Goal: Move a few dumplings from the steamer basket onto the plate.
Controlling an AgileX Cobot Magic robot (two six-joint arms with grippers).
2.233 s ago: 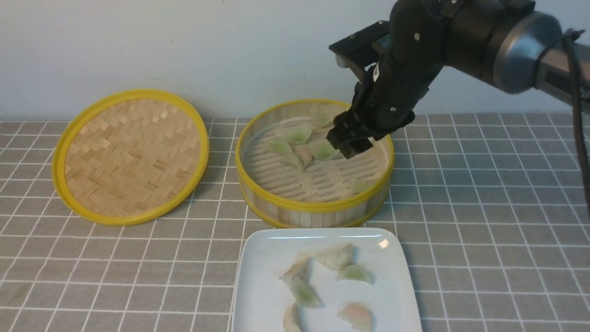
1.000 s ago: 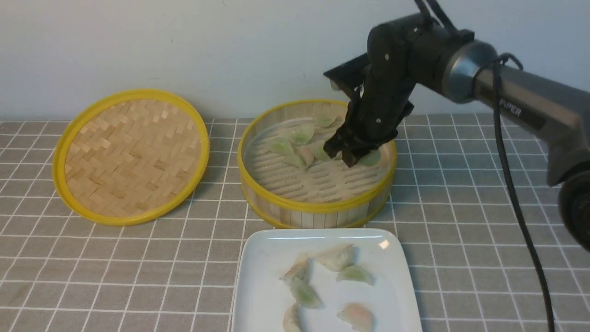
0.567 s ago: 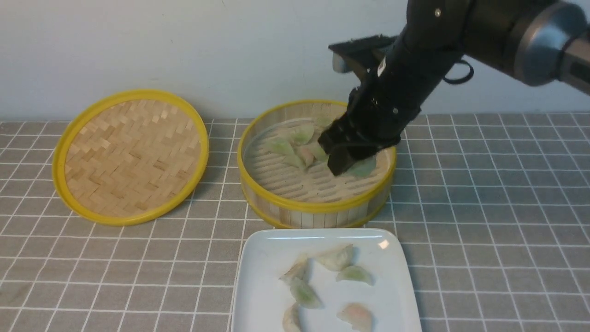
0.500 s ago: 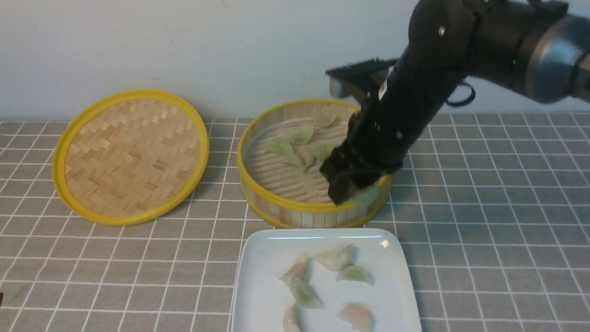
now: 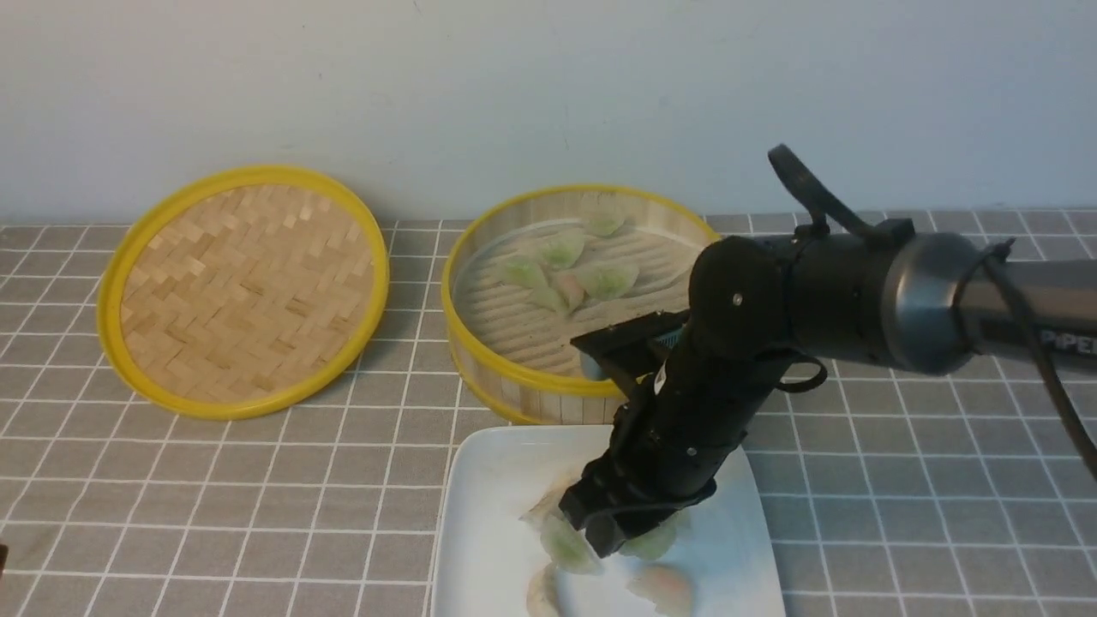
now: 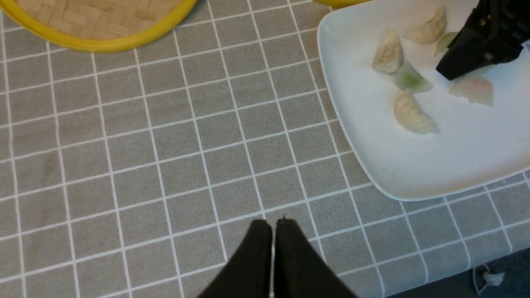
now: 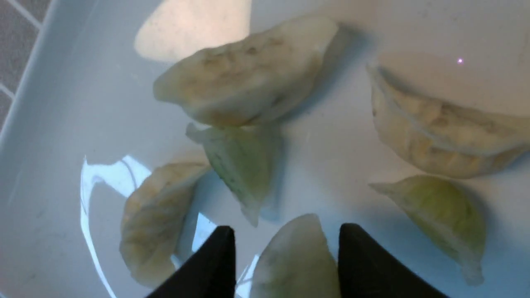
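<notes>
My right gripper (image 5: 613,538) hangs low over the white plate (image 5: 488,480), its jaws apart. A green dumpling (image 7: 296,265) lies between the fingertips (image 7: 219,252), with a gap on one side. In the front view this dumpling (image 5: 653,542) pokes out under the gripper tip. Other dumplings lie on the plate, some green (image 7: 244,165), some whitish (image 7: 248,78). The steamer basket (image 5: 514,377) behind the plate holds several more green dumplings (image 5: 608,278). My left gripper (image 6: 273,225) is shut and empty over the tablecloth, to the left of the plate (image 6: 414,165).
The flat woven yellow-rimmed lid (image 5: 244,287) lies left of the basket. A grey checked cloth (image 5: 900,428) covers the table. A pinkish dumpling (image 5: 660,587) lies near the middle of the plate. The wall stands close behind the basket.
My right gripper lifted a green dumpling out of the basket, carried it forward over the rim and came down onto the plate. Its jaws now stand apart around the dumpling.
</notes>
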